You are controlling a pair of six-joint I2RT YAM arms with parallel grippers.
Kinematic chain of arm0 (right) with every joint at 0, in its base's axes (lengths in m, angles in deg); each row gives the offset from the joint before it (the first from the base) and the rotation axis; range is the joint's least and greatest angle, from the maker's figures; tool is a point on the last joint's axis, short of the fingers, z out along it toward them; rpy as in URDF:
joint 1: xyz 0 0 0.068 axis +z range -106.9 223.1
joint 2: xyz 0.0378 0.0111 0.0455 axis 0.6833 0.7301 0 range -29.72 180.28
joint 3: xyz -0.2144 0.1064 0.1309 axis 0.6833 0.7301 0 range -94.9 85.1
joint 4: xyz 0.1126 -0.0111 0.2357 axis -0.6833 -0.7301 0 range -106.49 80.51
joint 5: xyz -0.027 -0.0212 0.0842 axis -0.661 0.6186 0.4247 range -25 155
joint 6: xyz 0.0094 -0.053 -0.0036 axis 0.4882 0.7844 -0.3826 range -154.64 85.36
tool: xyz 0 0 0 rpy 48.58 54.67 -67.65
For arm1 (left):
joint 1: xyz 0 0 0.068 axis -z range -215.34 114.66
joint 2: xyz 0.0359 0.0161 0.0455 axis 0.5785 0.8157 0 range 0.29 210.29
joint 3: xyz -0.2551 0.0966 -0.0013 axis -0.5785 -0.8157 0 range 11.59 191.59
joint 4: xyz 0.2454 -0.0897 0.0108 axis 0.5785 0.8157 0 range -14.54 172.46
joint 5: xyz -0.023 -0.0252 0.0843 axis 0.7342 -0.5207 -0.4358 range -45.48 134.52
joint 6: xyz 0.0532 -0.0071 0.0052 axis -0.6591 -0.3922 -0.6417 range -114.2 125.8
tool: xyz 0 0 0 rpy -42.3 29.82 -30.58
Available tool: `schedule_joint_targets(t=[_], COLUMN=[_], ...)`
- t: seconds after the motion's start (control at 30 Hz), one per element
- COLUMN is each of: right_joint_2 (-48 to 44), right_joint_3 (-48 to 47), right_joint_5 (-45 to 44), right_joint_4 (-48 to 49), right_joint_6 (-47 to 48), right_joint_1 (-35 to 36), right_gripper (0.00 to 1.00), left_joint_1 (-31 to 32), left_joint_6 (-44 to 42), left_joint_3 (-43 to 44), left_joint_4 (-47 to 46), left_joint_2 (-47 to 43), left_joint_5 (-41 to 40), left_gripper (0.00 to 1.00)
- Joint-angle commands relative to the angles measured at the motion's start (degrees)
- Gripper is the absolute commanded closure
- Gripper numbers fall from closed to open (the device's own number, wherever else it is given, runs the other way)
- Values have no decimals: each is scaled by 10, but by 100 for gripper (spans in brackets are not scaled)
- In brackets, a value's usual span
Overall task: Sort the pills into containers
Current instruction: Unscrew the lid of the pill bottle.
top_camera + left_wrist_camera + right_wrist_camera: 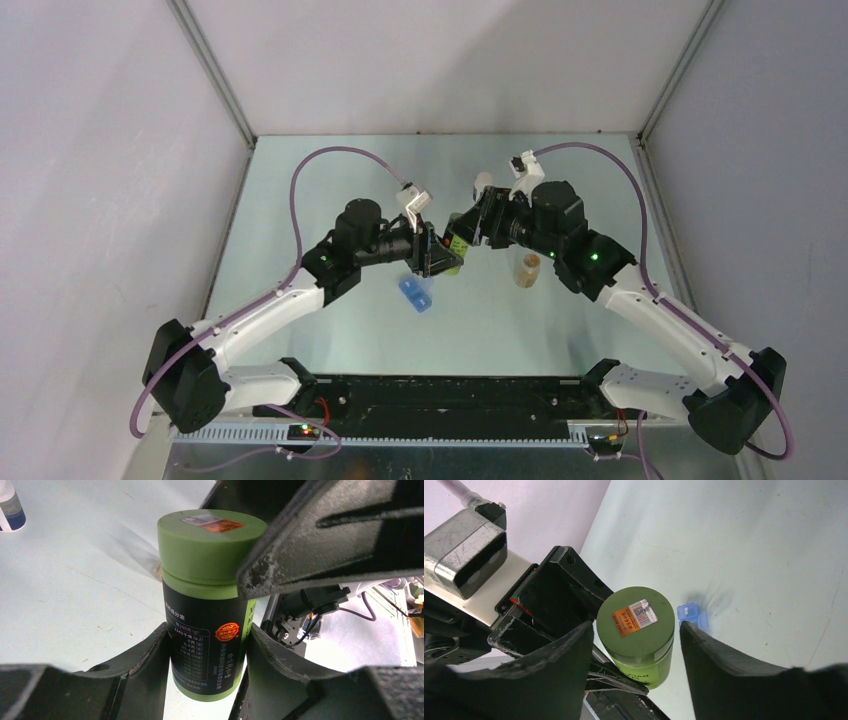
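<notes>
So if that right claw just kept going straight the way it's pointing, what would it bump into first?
Most likely the lid of the green bottle: it sits between the open fingers of the right gripper, straight ahead. The left gripper grips that bottle lower down. Exact depth is unclear.

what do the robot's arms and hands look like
The left arm and right arm are white shells with black joint housings, each showing a small green light. A purple cable loops along each to a silver-grey camera box at the wrist. The left hand and right hand are black, with two thick wedge-shaped fingers scuffed pale at the edges.
</notes>
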Motion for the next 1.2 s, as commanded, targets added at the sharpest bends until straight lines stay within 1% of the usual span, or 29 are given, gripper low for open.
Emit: schedule_joint_targets(t=[0.0,0.03,0.1,0.13,0.17,0.27,0.3,0.33,0.37,0.4,0.43,0.47,0.5,0.57,0.6,0.63,0.7,0.73,0.77,0.8,0.83,0.87,0.9,0.93,0.97,1.0,1.03,1.07,1.17], right_joint_2=[1,1,-1,-3,-3,-5,-6,-8,-12,-14,-18,-19,-21,-24,-26,-30,-36,-37,-40,-41,-43,-44,-45,-45,-41,-38,-36,-33,-29], right_joint_3=[-28,-28,-28,-28,-28,-28,-28,-28,-28,-28,-28,-28,-28,-28,-28,-28,-27,-27,-25,-24,-24,-24,-24,-24,-24,-24,-24,-24,-24], right_joint_5=[-1,4,23,27,34,56,71,82,126,161,231,265,324,390,420,433,460,457,447,409,381,320,283,212,180,127,103,57,-4], right_joint_4=[11,12,18,20,20,19,18,16,17,23,28,30,30,20,13,-5,-25,-25,-14,-7,6,13,28,34,47,52,60,62,69], right_joint_6=[-7,-7,-4,-2,3,25,45,71,85,122,141,175,187,222,247,260,296,304,301,287,278,260,250,229,219,202,184,175,138], right_joint_1=[-1,-2,-7,-11,-13,-19,-24,-27,-35,-38,-39,-39,-40,-40,-40,-41,-38,-36,-31,-23,-16,-2,7,26,35,49,56,65,75], right_gripper=[39,50,61,64,70,76,78,78,80,80,81,81,80,79,78,73,70,67,50,28,17,5,3,1,1,2,3,7,15], left_joint_1=[-1,-2,-2,-1,-2,-2,-1,-2,-2,-1,-1,-1,-1,-2,-2,-2,-2,-3,-3,-2,-2,-2,-2,-2,-2,-2,-2,-3,-2], left_joint_6=[2,2,2,1,1,0,-1,-2,-3,-4,-5,-5,-5,-4,-2,4,9,9,3,-1,-11,-16,-26,-29,-34,-35,-36,-37,-42], left_joint_3=[29,29,30,30,30,30,30,30,29,29,28,26,25,23,19,16,8,7,6,7,10,12,14,16,17,17,18,19,19], left_joint_4=[-23,-22,-20,-19,-17,-14,-12,-12,-12,-11,-11,-13,-15,-24,-31,-52,-77,-81,-82,-79,-69,-56,-50,-41,-39,-37,-37,-34,-28], left_joint_2=[-14,-14,-16,-17,-17,-18,-18,-20,-20,-23,-24,-26,-27,-31,-36,-39,-49,-54,-56,-60,-61,-63,-64,-63,-63,-64,-63,-64,-64], left_joint_5=[0,0,0,0,0,4,6,10,12,15,21,24,35,64,77,102,132,139,148,149,145,141,132,127,121,120,117,115,111], left_gripper=[100,100,100,100,100,100,100,100,100,100,100,100,100,100,100,100,100,100,100,100,100,100,100,100,100,100,100,100,100])
